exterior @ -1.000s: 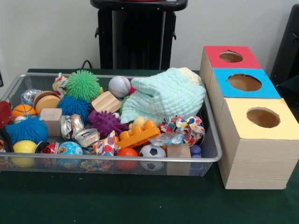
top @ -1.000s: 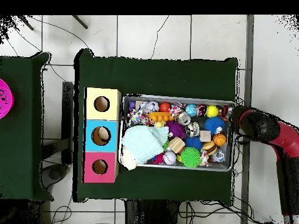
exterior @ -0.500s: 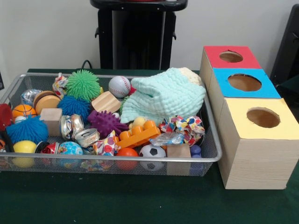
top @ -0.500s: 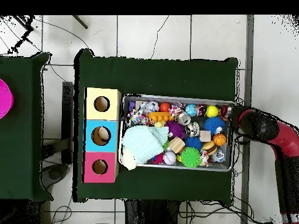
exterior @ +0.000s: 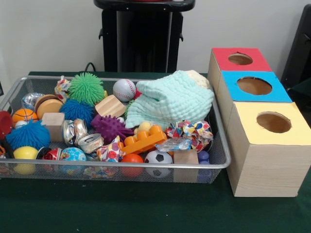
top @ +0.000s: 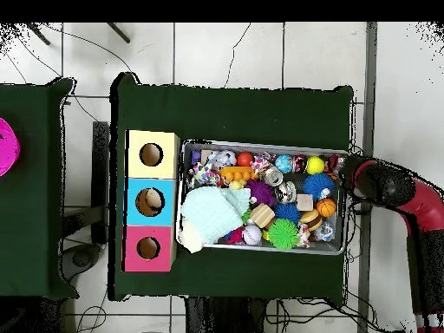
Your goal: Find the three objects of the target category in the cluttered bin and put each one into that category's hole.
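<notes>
A wire mesh bin (exterior: 221, 145) holds a jumble of toys: a green spiky ball (exterior: 86, 88), a baseball (exterior: 124, 90), a purple spiky ball (exterior: 109, 127), an orange plastic brick (exterior: 144, 139), a small soccer ball (exterior: 159, 158), wooden blocks (exterior: 110, 106) and crushed cans (exterior: 82, 136). A mint cloth (exterior: 170, 99) is heaped at the end nearest the wooden box. That box has a red-topped hole (exterior: 240, 58), a blue-topped hole (exterior: 254, 85) and a yellow-topped hole (exterior: 273, 122). In the overhead view the gripper (top: 357, 176) hangs under the arm's black end, over the bin's end farthest from the box.
The red and black arm (top: 416, 208) reaches in from outside the table past the bin's short side. A red part (exterior: 4, 124) shows at the left edge of the front view. Something pale lies inside the blue-topped hole (top: 149, 202). Dark green cloth (exterior: 146, 208) covers the table.
The arm's end has shifted only slightly at the bin's far end. Nothing in the bin has moved.
</notes>
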Controlling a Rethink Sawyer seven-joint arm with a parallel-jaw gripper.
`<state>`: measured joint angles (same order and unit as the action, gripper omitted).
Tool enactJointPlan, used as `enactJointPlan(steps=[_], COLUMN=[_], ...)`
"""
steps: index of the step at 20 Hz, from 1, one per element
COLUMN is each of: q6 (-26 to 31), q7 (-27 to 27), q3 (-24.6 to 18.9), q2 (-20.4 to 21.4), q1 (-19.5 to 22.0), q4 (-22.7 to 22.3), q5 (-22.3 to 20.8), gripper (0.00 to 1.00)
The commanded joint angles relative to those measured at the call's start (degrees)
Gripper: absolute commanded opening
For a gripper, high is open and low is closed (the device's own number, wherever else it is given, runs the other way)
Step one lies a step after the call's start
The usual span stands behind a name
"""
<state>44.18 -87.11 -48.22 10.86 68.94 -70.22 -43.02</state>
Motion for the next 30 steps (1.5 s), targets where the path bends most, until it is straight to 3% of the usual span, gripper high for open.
enactJointPlan(steps=[1,11,22,30], q6=[3.61,3.06,4.36,5.35], q7=[18.32,22.89,30.93,32.94], q3=[5.27,3.08,0.65,-0.48], q2=[-4.89,-8.84,-16.88,-18.48], q1=[-1.2,-1.59,-3.07,-3.12], q4=[10.31,14.03,23.21,24.88], q5=[-4.94,-5.77,-6.59,-6.67], gripper=[1.0,1.0,1.0,1.0])
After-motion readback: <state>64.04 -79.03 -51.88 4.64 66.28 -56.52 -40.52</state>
